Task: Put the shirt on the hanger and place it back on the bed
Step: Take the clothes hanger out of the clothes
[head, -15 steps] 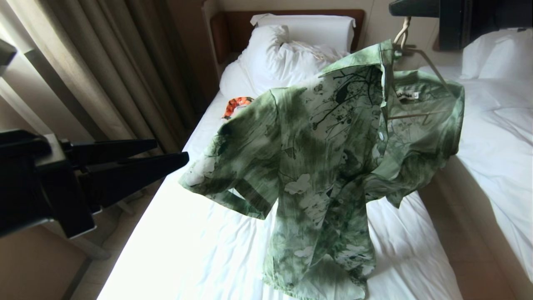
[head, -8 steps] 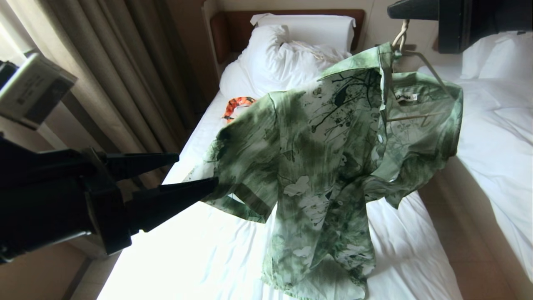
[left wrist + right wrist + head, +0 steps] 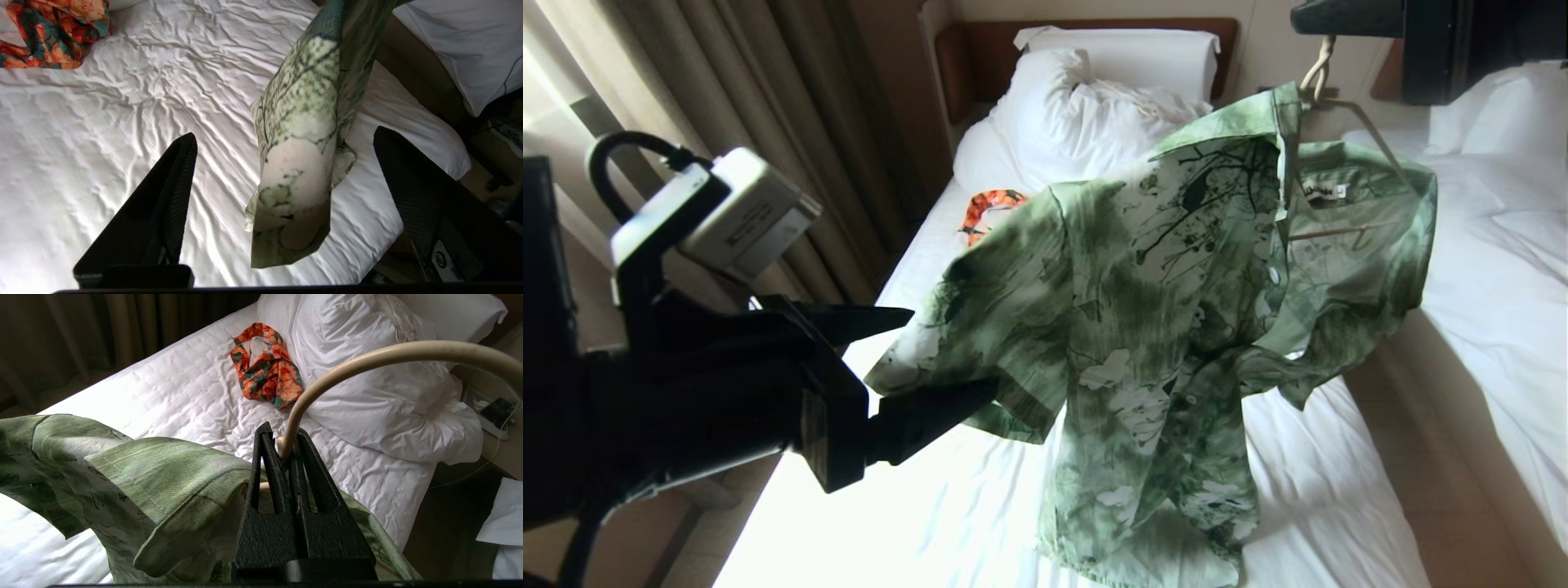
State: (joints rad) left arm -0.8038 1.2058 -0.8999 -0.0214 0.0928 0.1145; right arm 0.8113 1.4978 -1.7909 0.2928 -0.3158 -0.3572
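Your right tool (image 3: 282,451), clamped on the hanger (image 3: 367,361), dangles the shirt (image 3: 1160,327) above the bed (image 3: 931,506); your left tool (image 3: 282,171), spread wide, straddles its sleeve.

Matt cloth shirt (image 3: 1160,327), wrinkled sheet (image 3: 102,102)

No readable text anywhere. The shirt (image 3: 1143,310) has a small white neck label (image 3: 1321,193) at about 1 o'clock from its middle, print too small to make out. The left wrist camera housing (image 3: 737,214) carries a sticker, also illegible.
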